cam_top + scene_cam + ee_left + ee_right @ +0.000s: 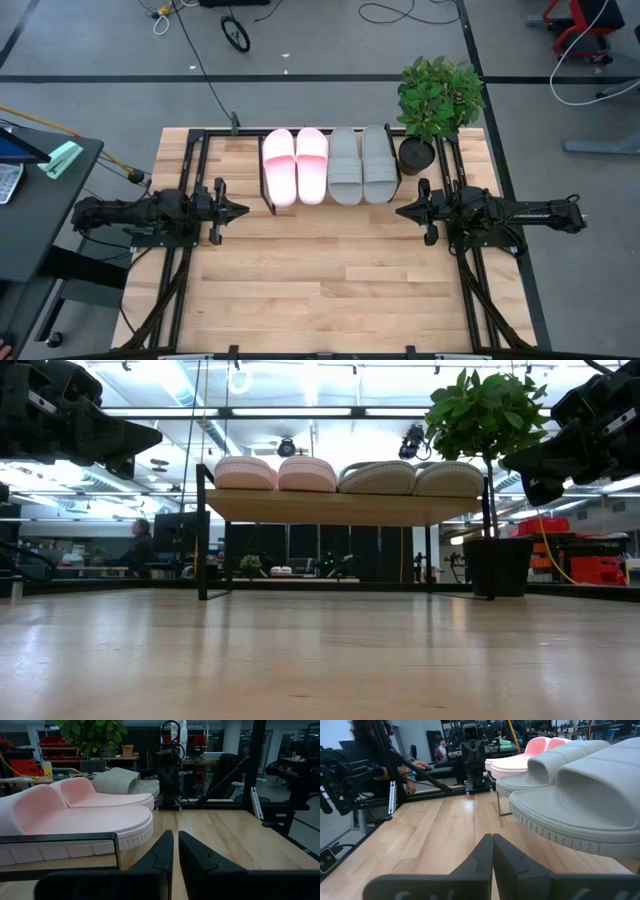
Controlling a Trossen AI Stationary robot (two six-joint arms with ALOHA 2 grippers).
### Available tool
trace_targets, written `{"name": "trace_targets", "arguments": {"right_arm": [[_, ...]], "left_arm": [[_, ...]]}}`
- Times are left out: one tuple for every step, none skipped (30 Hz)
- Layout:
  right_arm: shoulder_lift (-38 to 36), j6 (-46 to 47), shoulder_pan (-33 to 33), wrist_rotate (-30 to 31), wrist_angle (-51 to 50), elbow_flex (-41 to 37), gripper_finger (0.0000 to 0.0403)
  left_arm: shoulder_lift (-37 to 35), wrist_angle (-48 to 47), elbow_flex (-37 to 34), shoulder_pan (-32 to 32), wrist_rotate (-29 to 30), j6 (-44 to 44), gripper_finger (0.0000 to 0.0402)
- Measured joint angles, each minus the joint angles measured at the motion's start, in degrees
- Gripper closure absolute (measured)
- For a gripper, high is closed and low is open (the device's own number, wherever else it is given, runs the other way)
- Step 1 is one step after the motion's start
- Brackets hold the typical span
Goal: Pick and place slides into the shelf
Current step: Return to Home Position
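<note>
Two pale pink slides and two grey slides lie side by side, soles down, on the shelf's wooden board at the table's far middle. The pink pair shows in the left wrist view, the grey pair in the right wrist view. My left gripper is shut and empty, above the table, left of the shelf. My right gripper is shut and empty, right of the shelf.
A potted plant stands at the shelf's right end. The shelf's thin black legs stand on the tabletop, whose near half is bare wood. A person sits beyond the table in the right wrist view.
</note>
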State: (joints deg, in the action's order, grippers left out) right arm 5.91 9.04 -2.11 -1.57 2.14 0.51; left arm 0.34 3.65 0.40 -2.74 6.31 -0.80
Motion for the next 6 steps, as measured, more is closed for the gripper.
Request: {"name": "trace_targets", "arguments": {"right_arm": [[0.00, 0.01, -0.01, 0.00, 0.00, 0.00, 0.0389], [0.00, 0.00, 0.00, -0.01, -0.01, 0.00, 0.0389], [0.00, 0.00, 0.00, -0.01, 0.01, 0.00, 0.0389], [0.00, 0.02, 0.00, 0.00, 0.00, 0.00, 0.0389], [0.00, 0.00, -0.02, -0.01, -0.01, 0.00, 0.0389], [0.00, 0.00, -0.01, 0.00, 0.00, 0.00, 0.0389]], "left_arm": [[0.00, 0.02, 0.00, -0.01, 0.00, 0.00, 0.0371], [0.01, 0.00, 0.00, 0.00, 0.00, -0.02, 0.0373], [0.00, 0.02, 0.00, -0.02, 0.00, 0.00, 0.0375], [0.02, 0.01, 0.00, -0.02, 0.00, 0.00, 0.0377], [0.00, 0.01, 0.00, -0.02, 0.00, 0.00, 0.0379], [0.00, 0.01, 0.00, -0.02, 0.00, 0.00, 0.0380]]}}
